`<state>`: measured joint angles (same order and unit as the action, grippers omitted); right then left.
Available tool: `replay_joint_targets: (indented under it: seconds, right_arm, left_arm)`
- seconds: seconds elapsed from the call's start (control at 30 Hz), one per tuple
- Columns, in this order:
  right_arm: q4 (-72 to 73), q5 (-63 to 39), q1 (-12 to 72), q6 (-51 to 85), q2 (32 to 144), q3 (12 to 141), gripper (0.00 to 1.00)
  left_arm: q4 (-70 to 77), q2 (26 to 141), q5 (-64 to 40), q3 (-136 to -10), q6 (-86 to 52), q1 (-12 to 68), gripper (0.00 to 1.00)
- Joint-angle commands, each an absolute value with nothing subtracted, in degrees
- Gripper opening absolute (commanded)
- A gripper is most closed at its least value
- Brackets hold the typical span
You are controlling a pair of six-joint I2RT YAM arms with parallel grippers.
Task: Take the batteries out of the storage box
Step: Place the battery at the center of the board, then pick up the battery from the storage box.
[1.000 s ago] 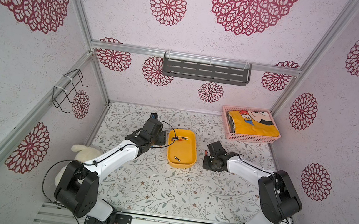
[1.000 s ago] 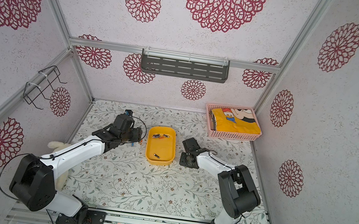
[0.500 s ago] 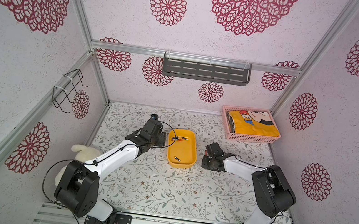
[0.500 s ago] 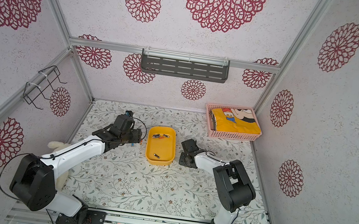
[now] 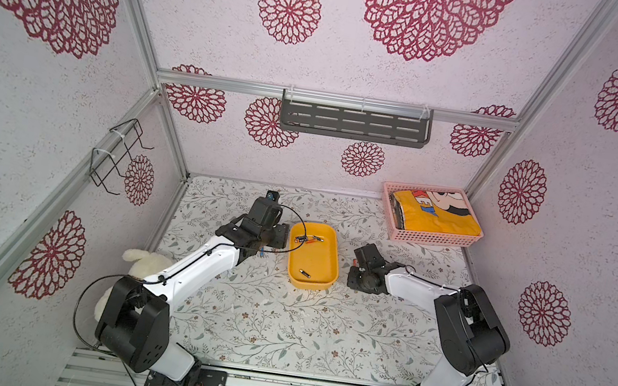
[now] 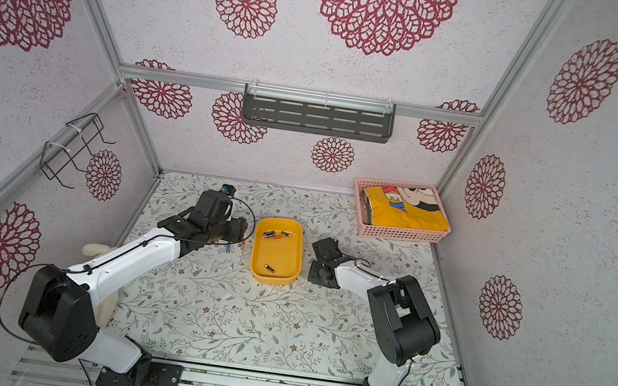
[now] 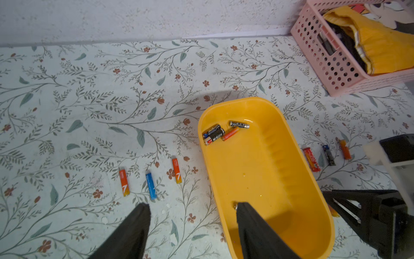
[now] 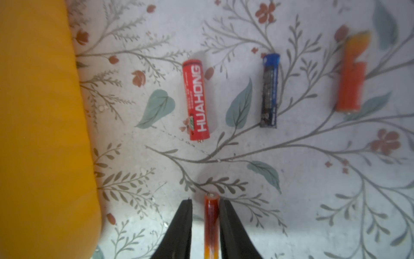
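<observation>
The yellow-orange storage box [image 5: 317, 256] [image 7: 257, 170] sits mid-table. Several batteries [image 7: 215, 134] cluster at its far end, and one more [image 5: 304, 273] lies nearer the front. My left gripper [image 7: 192, 205] is open and high above the table, to the left of the box. Three batteries [image 7: 151, 185] lie on the table left of the box, and four [image 8: 196, 99] lie to its right. My right gripper [image 8: 206, 201] is low beside the box [image 8: 33, 112], open. An orange battery [image 8: 211, 224] lies between its fingers, with a gap on one side.
A pink lattice basket [image 5: 432, 238] with yellow cloth stands at the back right. A white plush toy [image 5: 144, 261] lies by the left wall under my left arm. A grey shelf [image 5: 354, 124] hangs on the back wall and a wire rack [image 5: 119, 155] on the left wall.
The right arm's elbow has shifted slightly while its gripper stayed low beside the box. The left arm has hardly moved.
</observation>
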<state>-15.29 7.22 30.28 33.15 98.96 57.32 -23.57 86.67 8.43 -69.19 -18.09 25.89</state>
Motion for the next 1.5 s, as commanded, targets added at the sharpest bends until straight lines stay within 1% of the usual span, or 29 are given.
replay_joint_targets:
  seconds: [0.0,0.13,0.3,0.4,0.43,0.47,0.6,0.77,0.87,1.0,1.4,1.47]
  right_arm:
    - [-18.01,7.47,29.34,31.86,93.4,60.84,0.29]
    - [-17.25,8.91,28.59,29.39,88.51,61.18,0.33]
    - [-2.16,8.06,26.71,26.97,78.14,50.21,0.4]
    - [5.79,7.26,25.18,28.58,72.82,43.12,0.43]
    - [8.0,6.99,24.96,28.83,71.54,41.26,0.44]
    - [9.18,7.15,24.83,28.99,70.52,39.99,0.44]
    - [11.25,7.7,24.7,29.0,68.38,37.38,0.46]
    - [11.75,8.63,24.61,28.54,67.53,36.26,0.46]
    - [12.11,8.37,24.59,28.28,67.63,36.19,0.46]
    - [13.14,7.58,24.52,28.21,67.26,35.95,0.47]
    - [13.05,8.42,24.6,27.4,65.07,34.49,0.47]
    - [13.16,8.57,24.56,27.35,64.37,34.03,0.47]
  left_arm:
    - [-25.9,89.79,6.9,-74.36,-14.0,26.09,0.65]
    - [-26.77,94.33,1.52,-79.99,-10.73,26.11,0.62]
    - [-35.75,105.07,-5.09,-92.1,-4.57,27.22,0.57]
    - [-42.01,112.96,-3.55,-100.68,-1.37,28.91,0.51]
    - [-43.51,116.18,-2.37,-103.34,-0.7,29.53,0.48]
    - [-44.3,118.13,-1.4,-105.16,-0.15,29.83,0.42]
    - [-46.53,124.9,-0.6,-111.62,2.0,30.78,0.35]
    - [-48.67,131.11,-1.06,-117.33,4.68,31.5,0.37]
    - [-49.03,134.33,0.89,-120.01,5.43,31.47,0.37]
    - [-47.32,136.87,3.08,-120.74,6.41,31.4,0.37]
    - [-47.01,142.78,2.45,-123.61,8.54,31.2,0.38]
    - [-47.0,143.64,2.81,-124.19,8.7,31.21,0.37]
